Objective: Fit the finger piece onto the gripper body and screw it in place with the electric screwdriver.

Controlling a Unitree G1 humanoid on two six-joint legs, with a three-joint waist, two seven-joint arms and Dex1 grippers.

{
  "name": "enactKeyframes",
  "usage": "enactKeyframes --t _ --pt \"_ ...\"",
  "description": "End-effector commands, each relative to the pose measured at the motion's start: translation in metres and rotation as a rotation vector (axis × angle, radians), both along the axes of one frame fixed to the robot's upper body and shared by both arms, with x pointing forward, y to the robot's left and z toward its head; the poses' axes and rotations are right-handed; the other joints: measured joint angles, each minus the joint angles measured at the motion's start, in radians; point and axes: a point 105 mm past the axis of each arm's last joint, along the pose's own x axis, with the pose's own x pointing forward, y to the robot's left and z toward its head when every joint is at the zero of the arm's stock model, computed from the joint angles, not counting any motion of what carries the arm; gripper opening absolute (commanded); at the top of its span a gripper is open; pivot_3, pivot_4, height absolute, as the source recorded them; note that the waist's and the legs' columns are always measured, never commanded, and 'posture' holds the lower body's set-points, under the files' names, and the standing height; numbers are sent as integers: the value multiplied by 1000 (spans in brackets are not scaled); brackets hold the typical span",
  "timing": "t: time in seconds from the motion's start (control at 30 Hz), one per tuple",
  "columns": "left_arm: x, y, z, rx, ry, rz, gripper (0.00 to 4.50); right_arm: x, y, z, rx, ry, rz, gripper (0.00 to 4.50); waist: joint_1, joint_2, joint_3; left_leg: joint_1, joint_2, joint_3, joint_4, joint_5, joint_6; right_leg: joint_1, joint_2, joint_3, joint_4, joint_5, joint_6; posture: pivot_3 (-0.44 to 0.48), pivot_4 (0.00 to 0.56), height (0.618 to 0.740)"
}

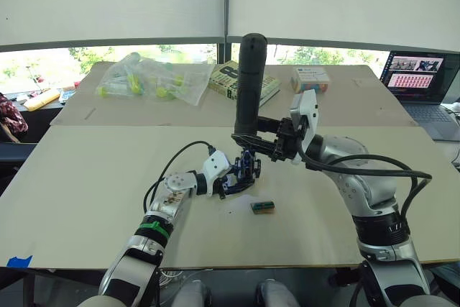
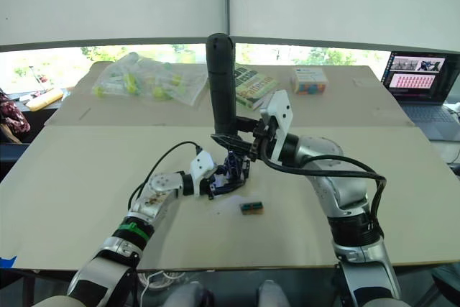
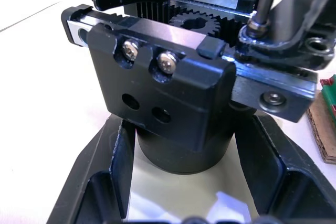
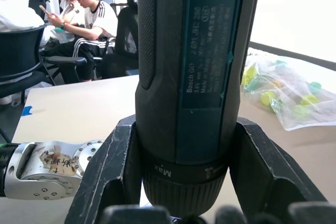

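The right gripper (image 1: 267, 146) clamps the upright screwdriver (image 1: 251, 84), bit down on the gripper body (image 3: 173, 98) mid-table, whose round base the left gripper's (image 1: 228, 181) fingers (image 3: 105, 182) seemingly grip.

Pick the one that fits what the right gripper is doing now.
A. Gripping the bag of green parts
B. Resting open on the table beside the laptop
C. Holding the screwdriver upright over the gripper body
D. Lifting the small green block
C: the right gripper clamps the screwdriver, which stands upright, bit down on the gripper body.
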Motion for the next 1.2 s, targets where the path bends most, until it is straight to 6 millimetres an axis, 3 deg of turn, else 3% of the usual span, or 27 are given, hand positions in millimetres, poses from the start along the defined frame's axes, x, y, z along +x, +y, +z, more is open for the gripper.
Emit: enactKeyframes --t 0.03,0.27,0.37,0.63,0.73,1.2 --pt "-5 -7 5 -13 -9 -44 2283 6 2 -56 -117 198 -30 1924 0 0 0 0 0 0 0 0 0 0 0 0 0 0 0 0 150 740" --pt "-5 -7 5 -13 -8 -45 2283 15 -3 -50 -108 183 -53 1924 0 0 0 0 0 0 0 0 0 0 -1 0 0 0 0 0 150 740" --pt "-5 -7 5 -12 -5 -46 2283 16 -2 -37 -79 148 -31 1924 -1 0 0 0 0 0 0 0 0 0 -1 0 0 0 0 0 150 740" --pt "-4 -6 -1 10 15 -19 2283 1 1 59 136 -98 205 1924 0 0 3 -4 0 0 0 0 0 -4 -2 -1 0 0 0 0 150 740" --pt "-3 -4 -5 24 29 2 2283 -4 -8 78 187 -163 249 1924 2 1 5 -9 -2 0 0 0 0 -8 -3 -1 0 0 0 0 150 740" --pt "-1 5 -7 29 53 58 2283 -19 -31 94 248 -208 284 1924 3 0 5 -9 -2 0 0 0 0 -7 -7 -3 0 0 0 0 150 740"
